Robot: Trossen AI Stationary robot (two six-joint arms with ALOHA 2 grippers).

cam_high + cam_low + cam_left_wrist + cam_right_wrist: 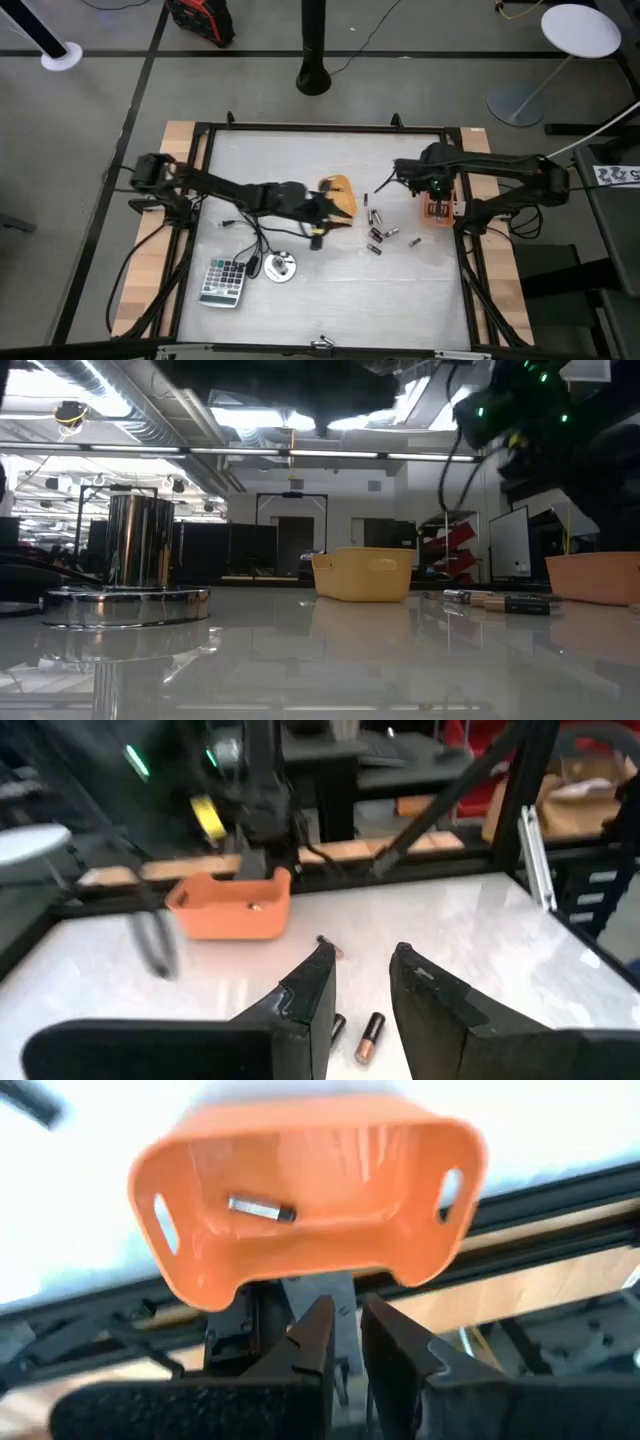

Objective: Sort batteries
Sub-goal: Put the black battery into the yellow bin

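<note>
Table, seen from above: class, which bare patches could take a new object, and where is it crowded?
Bare: the far strip of the table behind the yellow bin, and the near right corner below the batteries. Crowded: mid-table around the left claw, and near left by the calculator and disc. The right claw hangs over the orange bin.

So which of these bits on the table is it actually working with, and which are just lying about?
Part of the job:
- loose batteries
- orange bin with one battery inside
- yellow bin
- left gripper
- right gripper

Just lying about:
- calculator
- round white disc with cable
</note>
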